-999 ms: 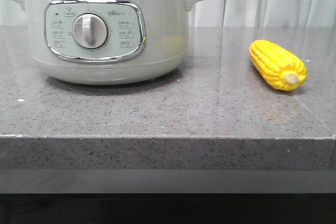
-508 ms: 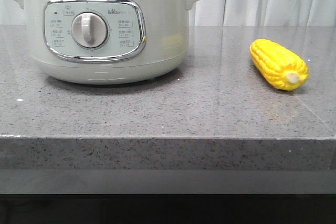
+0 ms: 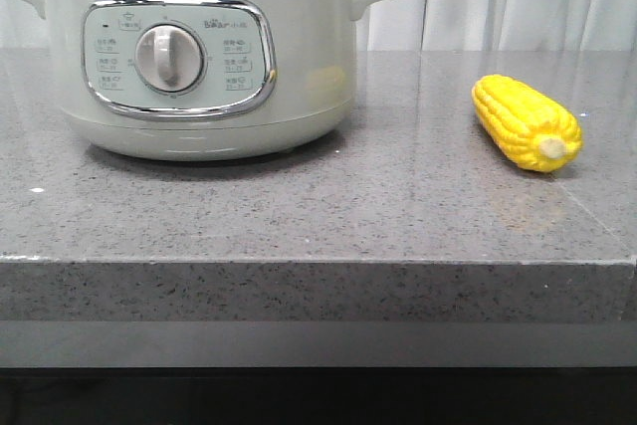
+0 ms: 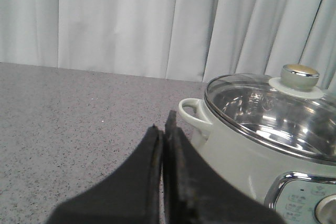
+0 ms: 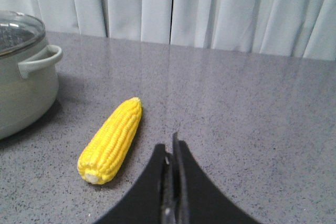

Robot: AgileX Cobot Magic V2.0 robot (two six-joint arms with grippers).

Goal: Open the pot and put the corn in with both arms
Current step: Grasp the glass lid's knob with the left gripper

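Corn (image 3: pixel 527 122) lies on the grey tabletop (image 3: pixel 299 206), well apart from the pot (image 3: pixel 199 57), whose lid (image 4: pixel 273 103) is on. Neither arm shows from the front; only the wrist cameras show them. The left gripper (image 4: pixel 163 129) is pressed closed and empty, near the pot's side handle (image 4: pixel 193 114). The right gripper (image 5: pixel 172 150) is closed too, with the corn just beside it, apparently not touching.
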